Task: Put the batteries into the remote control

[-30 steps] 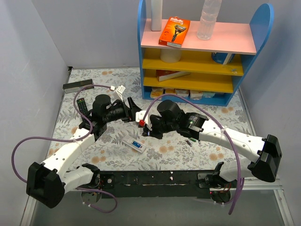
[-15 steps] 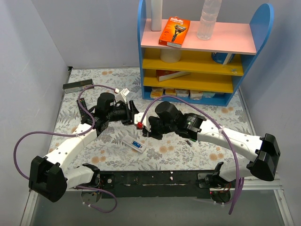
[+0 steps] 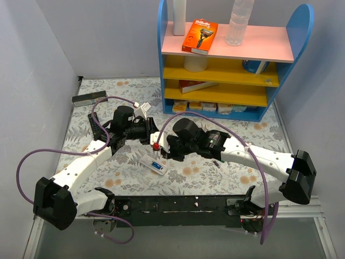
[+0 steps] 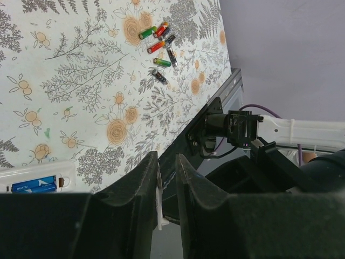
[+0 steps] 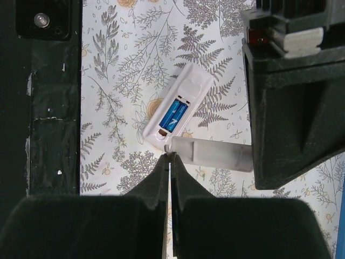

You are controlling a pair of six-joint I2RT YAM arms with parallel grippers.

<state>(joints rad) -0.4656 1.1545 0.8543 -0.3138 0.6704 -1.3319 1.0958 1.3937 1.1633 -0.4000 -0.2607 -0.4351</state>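
**A:** Our right gripper (image 5: 168, 157) is pinched tight on the near end of the cover (image 5: 213, 152), holding it in the air well above the remote (image 5: 178, 105). Our left gripper (image 4: 166, 159) has its fingers set narrow around a white sliver, which we take to be the cover's other end. We cannot tell whether they really bite on it.

**B:** So the handover is what worries us?

**A:** Yes. If our right side lets go before the left has a firm hold, that thin cover drops and may knock the remote askew. If both squeeze and pull apart, we could bend it. The two grippers are also almost touching, so a small turn may bump them together.

**B:** And the remote itself?

**A:** It lies back-up on the flowered mat (image 3: 188, 174), just on the near side of both grippers. Its compartment is open, with blue cells (image 5: 173, 114) seated inside. Nothing pins it, so a skewed push with the cover would probably slide it rather than click the cover home.

**B:** The loose batteries (image 4: 160, 44)?

**A:** They sit in a small cluster of red, green and dark ones, well off to the right of the remote and close by our right forearm. They are round, so a sweep of that arm would scatter them.

**B:** Can we read any writing?

**A:** The blue cell seems to say "HUATAI". The orange box (image 3: 200, 36) on top of the far shelf (image 3: 259, 47) looks like Gillette. Everything else is too small for us.
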